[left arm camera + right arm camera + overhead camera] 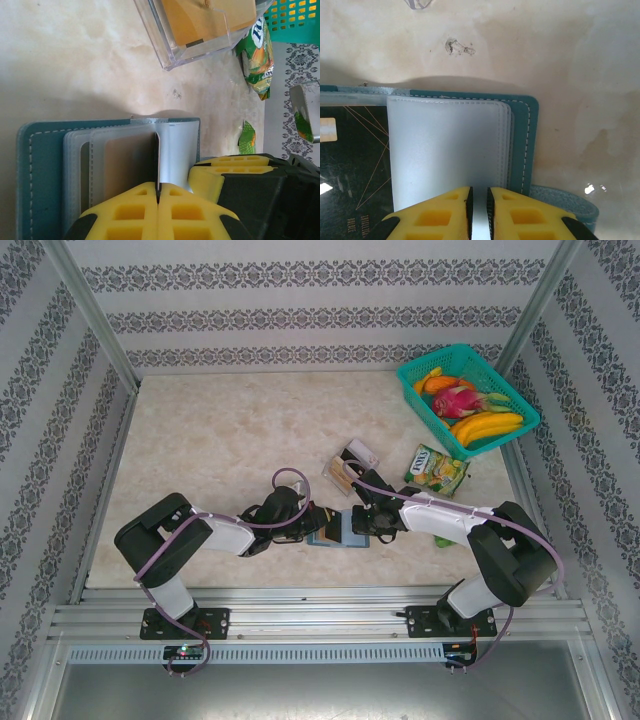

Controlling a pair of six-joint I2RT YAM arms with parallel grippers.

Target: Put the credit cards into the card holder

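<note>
Just beyond wallet [40,175]: tray [152,35], packet [257,55].

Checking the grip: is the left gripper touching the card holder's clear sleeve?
Not touching. Left wrist view: left gripper pinches the black card edge-on between shut jaws.

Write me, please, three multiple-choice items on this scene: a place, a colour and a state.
1. Where is the snack packet? A in the basket; B on the table, right of the clear tray; C under that tray.
2. What colour is the wallet's cover? A teal; B red; C brown.
3. The left end effector is: A wide open; B holding the packet; C shut on the black card.
Key: B, it lies past the tray's right side; A, teal rim shows; C, its fingers pinch the card's edge.
</note>
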